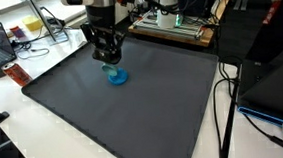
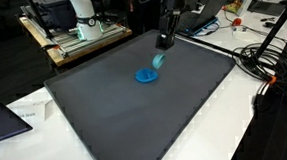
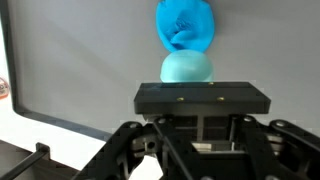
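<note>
Covering most of the table [image 1: 6,149], a dark mat [image 1: 134,120]. Hanging over its middle, well in from every table edge, fingers [image 2: 165,47] clamping tight right over a blue disc [image 2: 146,76] lying flat there, gripping a pale teal piece [image 2: 158,61].

Pale teal lump [image 3: 187,68] in the tool [image 3: 200,97], blue shape [image 3: 186,26] beyond, grey mat [image 3: 80,60] beneath.
</note>
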Controlling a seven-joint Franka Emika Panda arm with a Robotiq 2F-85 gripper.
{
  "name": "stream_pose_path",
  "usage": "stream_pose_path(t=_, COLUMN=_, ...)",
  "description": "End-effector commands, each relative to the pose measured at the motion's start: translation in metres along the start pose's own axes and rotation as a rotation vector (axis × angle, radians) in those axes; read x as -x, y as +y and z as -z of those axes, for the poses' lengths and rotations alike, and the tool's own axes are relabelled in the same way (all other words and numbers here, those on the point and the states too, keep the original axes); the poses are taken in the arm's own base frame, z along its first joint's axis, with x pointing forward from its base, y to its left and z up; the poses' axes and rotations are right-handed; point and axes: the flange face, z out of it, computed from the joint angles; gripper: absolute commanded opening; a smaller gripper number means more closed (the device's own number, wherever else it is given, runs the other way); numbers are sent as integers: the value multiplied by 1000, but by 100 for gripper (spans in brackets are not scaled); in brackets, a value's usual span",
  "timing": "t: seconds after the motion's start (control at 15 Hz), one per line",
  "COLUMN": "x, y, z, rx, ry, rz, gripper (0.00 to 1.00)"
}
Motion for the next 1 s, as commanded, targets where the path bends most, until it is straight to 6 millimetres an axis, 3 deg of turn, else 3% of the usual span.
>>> stream_pose_path(t=0.0, x=-22, y=-15, z=-10, rx=93, ry=-35, rz=-9, gripper=23)
stream_pose_path(t=0.93, x=-55, y=-62, z=-55, rx=349, ry=-161, rz=-46, gripper=23)
